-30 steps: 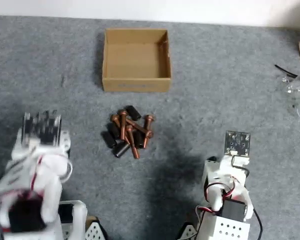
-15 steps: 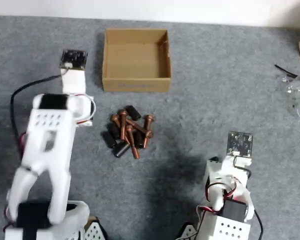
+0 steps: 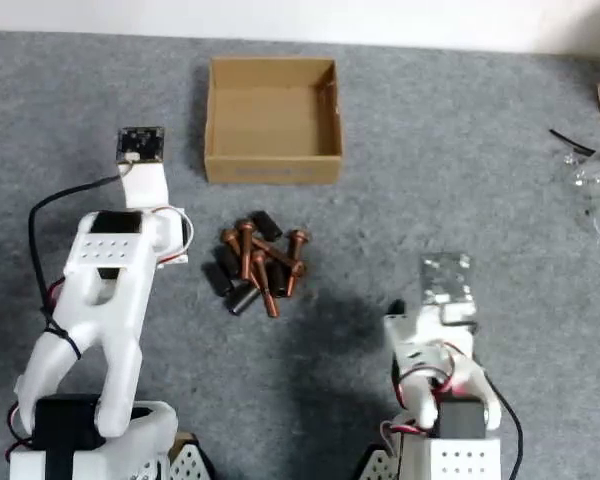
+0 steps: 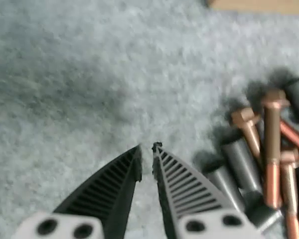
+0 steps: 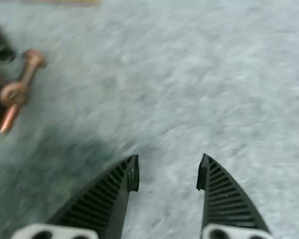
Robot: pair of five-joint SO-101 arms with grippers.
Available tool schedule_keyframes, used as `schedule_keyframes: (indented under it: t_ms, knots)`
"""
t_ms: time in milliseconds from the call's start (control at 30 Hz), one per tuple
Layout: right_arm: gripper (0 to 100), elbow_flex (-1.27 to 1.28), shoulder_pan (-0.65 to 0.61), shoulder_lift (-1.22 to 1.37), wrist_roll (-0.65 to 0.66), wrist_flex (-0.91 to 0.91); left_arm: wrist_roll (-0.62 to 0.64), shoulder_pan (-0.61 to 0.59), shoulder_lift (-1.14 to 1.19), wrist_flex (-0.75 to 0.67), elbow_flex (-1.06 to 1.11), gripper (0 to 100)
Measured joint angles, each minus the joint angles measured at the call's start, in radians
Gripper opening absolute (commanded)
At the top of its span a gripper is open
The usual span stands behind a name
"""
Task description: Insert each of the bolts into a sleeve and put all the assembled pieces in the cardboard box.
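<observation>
Your left arm (image 3: 110,270) has swung down out of its fold and now stretches forward at the pile's 9 o'clock, easing back a touch from its farthest reach. The left jaws are all but closed, a thin slit between the tips, and they hold nothing. They hang over bare worktop (image 3: 460,180), with the pile just beside them rather than under them.

Your right arm (image 3: 435,340) has crept in from the pile's 4 o'clock. The right jaws stand well apart and empty, again over bare grey surface, with a copper bolt (image 5: 20,84) near the rim of that wrist view.

The heap (image 3: 257,258) has not stirred. The bolts (image 4: 271,144) and dark sleeves (image 4: 241,162) lie tangled together in the middle of the worktop, some bolts resting across the sleeves. I see no bolt seated in a sleeve. The cardboard box (image 3: 272,170) sits at the pile's 12 o'clock, well apart from it, and it has nothing inside.

So this is the approach, and assembly has not begun. By my reckoning, your left jaws need to open and come across toward 3 o'clock before they can pick anything. Watch that tangle, since pulling one piece may drag its neighbours.
</observation>
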Motion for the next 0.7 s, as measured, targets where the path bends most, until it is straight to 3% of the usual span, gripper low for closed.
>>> schedule_keyframes:
  t_ms: [400, 700]
  knots:
    - [18.3, -0.609, -0.227, 1.002, -0.003, -0.135, 0.000, -0.032, 0.008, -0.152, 0.060, 6]
    - [18.3, -0.868, -0.400, 1.292, -0.049, -0.198, 0.000, -0.032, 0.008, -0.199, 0.069, 6]
